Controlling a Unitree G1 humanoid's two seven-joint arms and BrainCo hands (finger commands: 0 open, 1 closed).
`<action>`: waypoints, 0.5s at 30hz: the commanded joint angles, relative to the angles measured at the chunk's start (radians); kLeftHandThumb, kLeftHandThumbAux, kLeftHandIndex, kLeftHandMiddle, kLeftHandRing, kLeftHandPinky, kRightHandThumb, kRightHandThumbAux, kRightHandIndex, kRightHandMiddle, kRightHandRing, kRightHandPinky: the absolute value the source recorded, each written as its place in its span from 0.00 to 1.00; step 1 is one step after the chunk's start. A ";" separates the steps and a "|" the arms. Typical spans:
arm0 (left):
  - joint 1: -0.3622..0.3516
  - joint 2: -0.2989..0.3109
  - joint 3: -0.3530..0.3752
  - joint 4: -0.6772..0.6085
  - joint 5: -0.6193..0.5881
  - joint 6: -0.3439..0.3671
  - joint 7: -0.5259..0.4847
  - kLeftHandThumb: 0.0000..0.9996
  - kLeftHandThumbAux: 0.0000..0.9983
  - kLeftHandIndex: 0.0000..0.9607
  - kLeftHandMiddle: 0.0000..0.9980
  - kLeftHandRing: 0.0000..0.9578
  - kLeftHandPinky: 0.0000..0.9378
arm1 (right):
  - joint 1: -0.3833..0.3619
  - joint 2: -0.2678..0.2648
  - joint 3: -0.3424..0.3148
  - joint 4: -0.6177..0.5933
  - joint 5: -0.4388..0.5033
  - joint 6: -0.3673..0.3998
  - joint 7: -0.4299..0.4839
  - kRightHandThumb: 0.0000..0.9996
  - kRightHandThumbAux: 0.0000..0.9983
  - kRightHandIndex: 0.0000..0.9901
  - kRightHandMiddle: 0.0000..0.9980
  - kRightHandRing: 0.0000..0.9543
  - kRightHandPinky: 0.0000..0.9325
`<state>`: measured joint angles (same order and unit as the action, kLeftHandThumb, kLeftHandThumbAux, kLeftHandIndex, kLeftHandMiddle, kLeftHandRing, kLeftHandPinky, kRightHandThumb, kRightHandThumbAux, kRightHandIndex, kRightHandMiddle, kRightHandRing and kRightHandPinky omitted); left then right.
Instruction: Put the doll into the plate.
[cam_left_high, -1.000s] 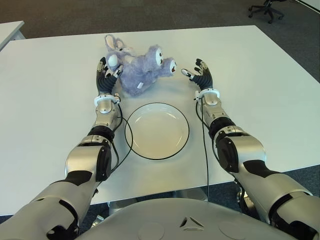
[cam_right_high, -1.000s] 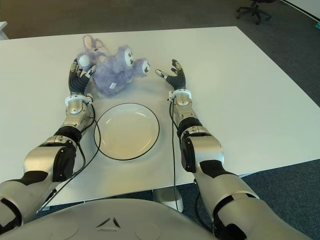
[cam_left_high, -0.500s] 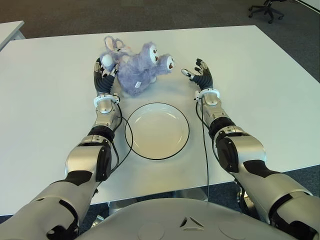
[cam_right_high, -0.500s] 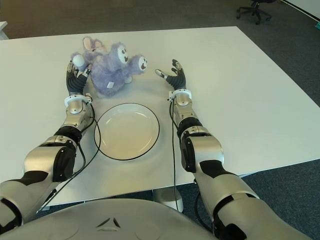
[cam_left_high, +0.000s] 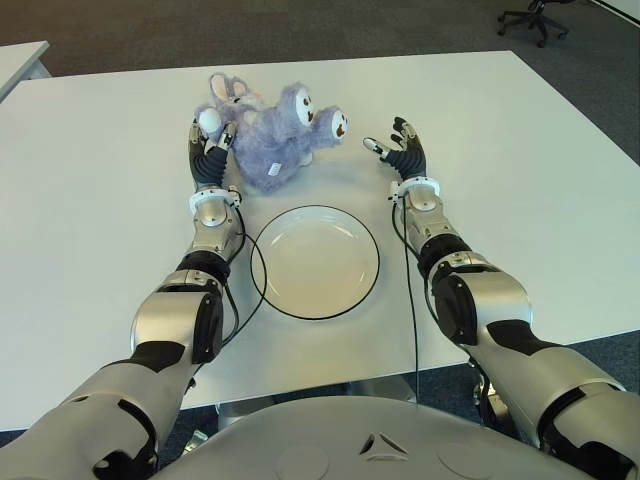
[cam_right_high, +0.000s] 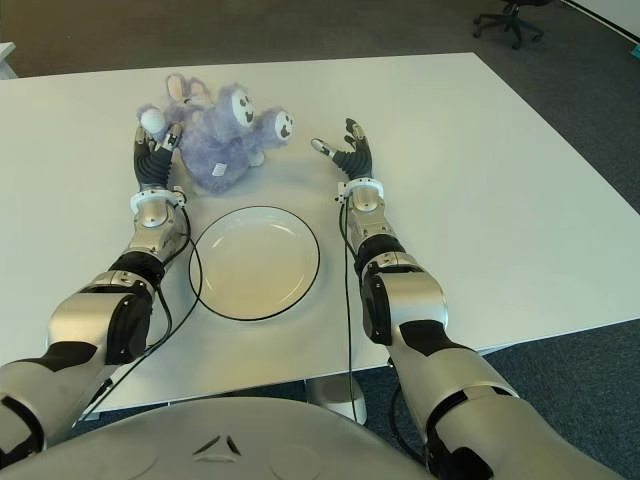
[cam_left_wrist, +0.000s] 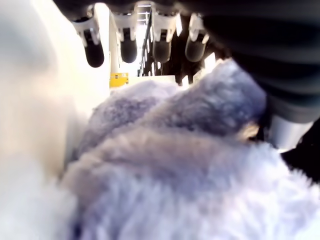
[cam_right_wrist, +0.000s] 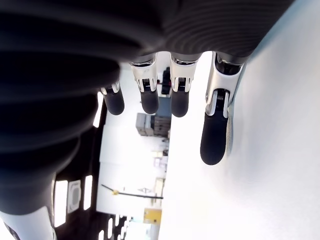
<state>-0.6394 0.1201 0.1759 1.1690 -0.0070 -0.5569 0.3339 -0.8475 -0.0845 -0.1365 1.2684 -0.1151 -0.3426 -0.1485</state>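
The left hand (cam_left_high: 210, 150), upper left of centre, presses its extended fingers against the fluffy lavender plush doll (cam_left_high: 275, 135) without closing. The right hand (cam_left_high: 402, 150) is spread, empty. Below lies the black-rimmed white plate (cam_left_high: 314, 262).

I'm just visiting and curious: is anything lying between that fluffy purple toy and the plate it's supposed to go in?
Nothing visible: only bare table separates the doll from the empty plate. The left hand is against the doll.

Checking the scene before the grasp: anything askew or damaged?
Nothing damaged. The purple plush doll lies tumbled on its side beyond the empty plate, against the left hand. The right hand is open, apart from it.
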 joint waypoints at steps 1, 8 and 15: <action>0.217 -0.072 -0.040 0.094 0.051 -0.031 0.024 0.24 0.44 0.00 0.03 0.06 0.10 | 0.108 0.013 -0.006 0.088 0.002 0.139 0.004 0.05 0.71 0.07 0.07 0.07 0.08; 0.211 -0.060 -0.054 0.092 0.063 -0.038 0.021 0.24 0.41 0.00 0.03 0.05 0.09 | 0.107 0.013 -0.006 0.088 0.003 0.139 0.004 0.05 0.71 0.07 0.08 0.08 0.08; 0.203 -0.042 -0.072 0.088 0.078 -0.032 0.007 0.26 0.39 0.00 0.02 0.05 0.09 | 0.107 0.015 -0.008 0.088 0.005 0.138 0.004 0.06 0.72 0.08 0.08 0.08 0.08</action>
<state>-0.6394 0.1226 0.1383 1.1637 0.0251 -0.5867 0.3424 -0.8472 -0.0849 -0.1367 1.2694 -0.1150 -0.3424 -0.1485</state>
